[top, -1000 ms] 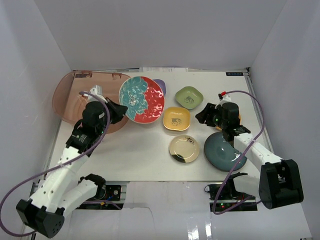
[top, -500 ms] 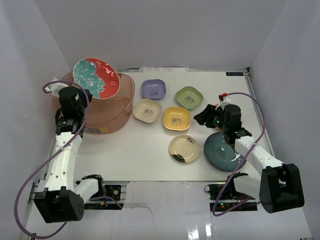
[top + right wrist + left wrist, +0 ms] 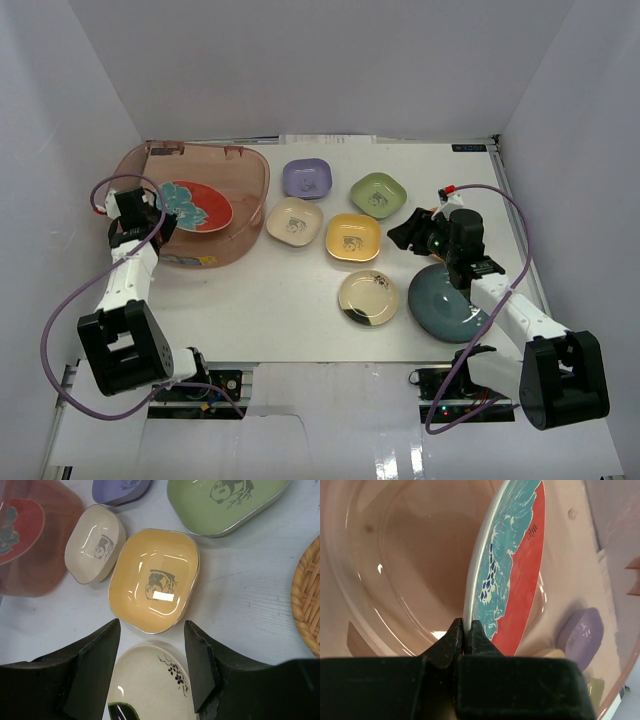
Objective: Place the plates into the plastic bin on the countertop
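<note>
White back wall point(image 3: 320, 70), white side walls point(image 3: 60, 110), soft even light, glossy pale strip point(image 3: 380, 455) below, perhaps floor.

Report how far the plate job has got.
Done: no plate released yet. In hand: the floral plate is inside the bin, with the left jaws shut on its rim. Left: the purple, cream, green, yellow, gold, teal and woven plates lie on the countertop. The right jaws hang open just right of the yellow one.

Open jaws framing yellow dish point(image 3: 152, 580), cream dish point(image 3: 95, 544) just left, green dish point(image 3: 225, 502) beyond, woven plate point(image 3: 307, 605) at right edge
</note>
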